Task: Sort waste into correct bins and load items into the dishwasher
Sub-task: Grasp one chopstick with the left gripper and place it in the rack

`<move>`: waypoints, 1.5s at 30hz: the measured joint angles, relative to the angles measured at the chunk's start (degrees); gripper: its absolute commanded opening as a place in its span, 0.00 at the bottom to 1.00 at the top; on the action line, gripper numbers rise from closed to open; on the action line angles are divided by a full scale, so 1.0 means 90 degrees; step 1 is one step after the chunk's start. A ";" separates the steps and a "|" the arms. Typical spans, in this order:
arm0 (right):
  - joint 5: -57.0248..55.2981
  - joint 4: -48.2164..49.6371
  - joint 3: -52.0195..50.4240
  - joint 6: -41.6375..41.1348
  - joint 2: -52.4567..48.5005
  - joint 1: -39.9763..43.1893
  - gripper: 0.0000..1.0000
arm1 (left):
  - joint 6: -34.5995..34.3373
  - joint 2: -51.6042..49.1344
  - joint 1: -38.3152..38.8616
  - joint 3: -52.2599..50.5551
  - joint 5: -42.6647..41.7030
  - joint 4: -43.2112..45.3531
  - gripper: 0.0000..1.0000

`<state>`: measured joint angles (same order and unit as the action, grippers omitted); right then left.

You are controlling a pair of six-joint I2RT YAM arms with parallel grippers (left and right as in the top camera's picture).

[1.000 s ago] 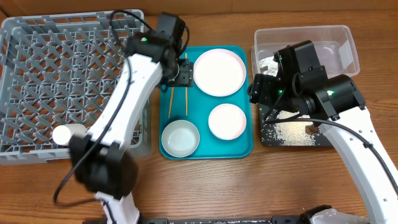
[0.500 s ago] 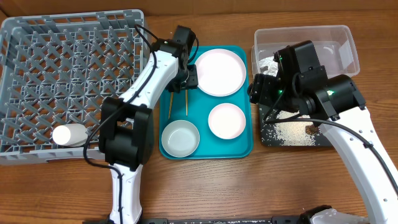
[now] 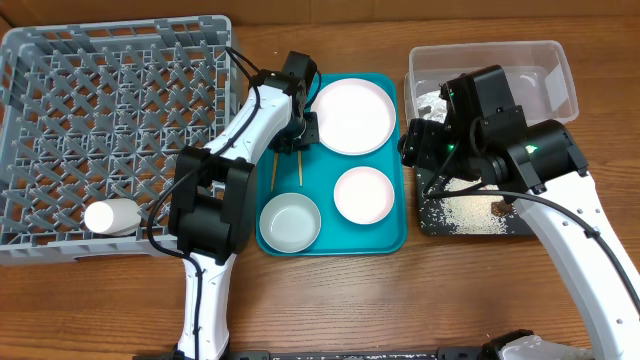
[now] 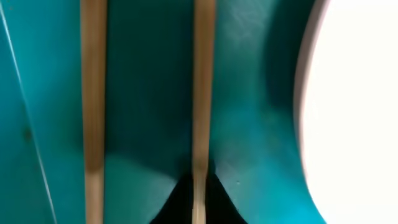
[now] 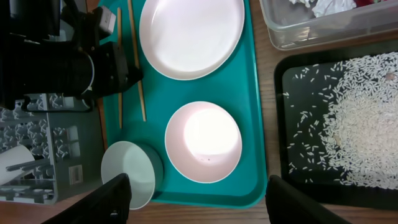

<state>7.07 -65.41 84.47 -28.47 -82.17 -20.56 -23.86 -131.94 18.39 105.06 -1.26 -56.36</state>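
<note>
Pinching chopstick (image 4: 203,93) off teal tray (image 3: 395,240), upper centre of overhead view. Left gripper (image 3: 300,135) closed narrow on stick, just beside large plate (image 3: 352,116). Second chopstick (image 4: 93,93) lies free, parallel, further left. For clean step: lift straight up, keep stick level, clear plate rim before swinging left to dish rack (image 3: 110,100). Thin stick may pivot in grip or drop through lattice, so lay it across pegs. Right gripper (image 5: 198,186) hangs spread wide, empty, centre right, between teal tray and black tray (image 3: 430,228).
</note>
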 measured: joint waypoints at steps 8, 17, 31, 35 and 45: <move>0.0000 -0.0022 0.0000 0.0000 0.0000 0.0000 0.68 | 0.0036 -0.0058 -0.0148 0.1105 -0.0119 -0.1307 0.04; 0.0000 -0.0044 0.0000 0.0000 0.0000 0.0000 0.67 | 0.0495 0.0503 -0.0687 0.2817 0.0214 -0.2926 0.04; 0.0002 -0.0066 0.0000 0.0000 0.0000 0.0000 0.67 | 0.1195 0.0976 -0.1438 0.1999 0.1654 -0.2628 0.04; 0.0000 -0.0066 0.0000 -0.0002 0.0000 0.0002 0.67 | 0.1236 0.0942 -0.1622 0.1302 0.1736 -0.2110 0.04; 0.0002 -0.0017 0.0000 -0.0002 0.0000 0.0002 0.67 | 0.1829 0.0896 -0.1807 0.0022 0.1596 -0.1209 0.04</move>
<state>7.09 -65.56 84.47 -28.49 -82.17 -20.53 -7.40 -123.87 2.13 105.25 13.10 -67.24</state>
